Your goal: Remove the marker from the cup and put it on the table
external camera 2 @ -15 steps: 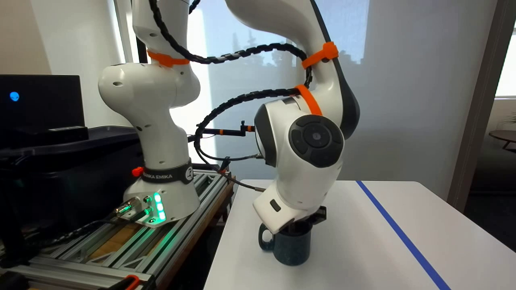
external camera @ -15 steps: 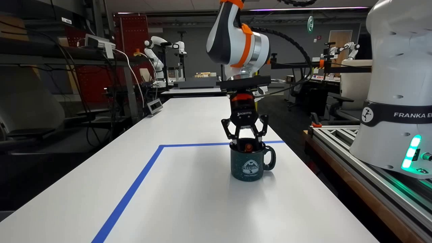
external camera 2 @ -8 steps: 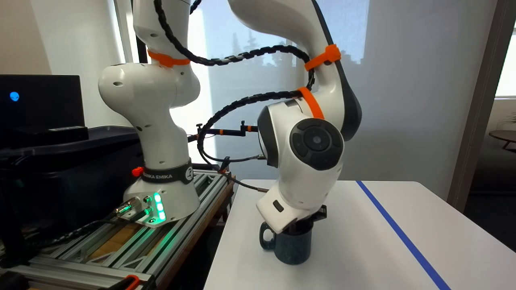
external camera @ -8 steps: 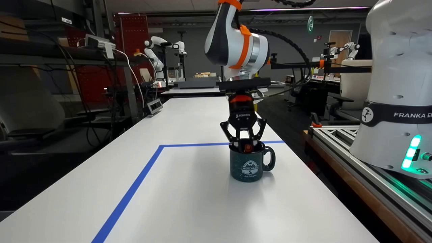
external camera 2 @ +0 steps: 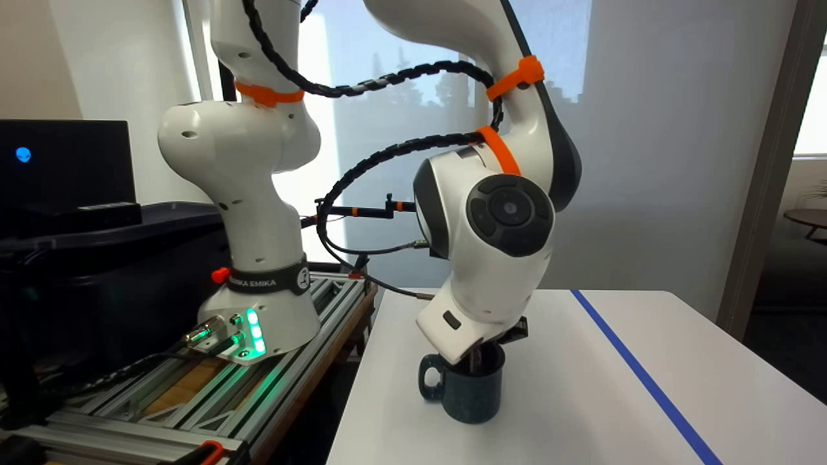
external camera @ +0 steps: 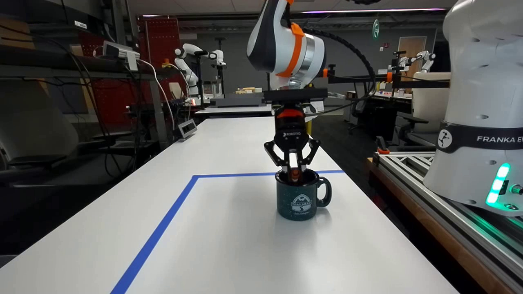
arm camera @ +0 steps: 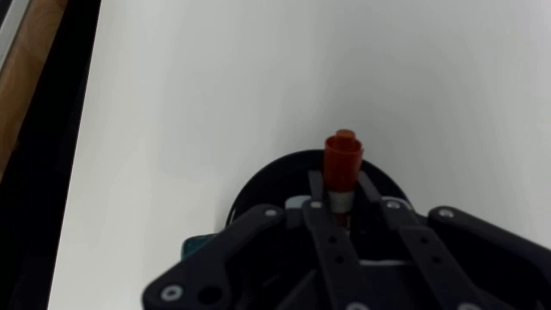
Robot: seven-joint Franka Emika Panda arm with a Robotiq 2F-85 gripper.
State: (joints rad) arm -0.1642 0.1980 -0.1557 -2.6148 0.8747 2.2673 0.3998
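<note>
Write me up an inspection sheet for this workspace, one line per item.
Surface: white table, marked with blue tape.
Job's things: cup upright on the table, handle toward the robot base; marker inside it, red-orange end up, lower part hidden.
Clutter: grey box at the table's edge.
End effector: appears closed on the marker, at the cup's mouth.
Cables: black cable looping beside the arm.
Surroundings: metal bench, chairs, further robot arms.

White table (external camera: pixel 229 249) with blue tape lines (external camera: pixel 159 232) and an upright dark green cup (external camera: pixel 297 201)
</note>
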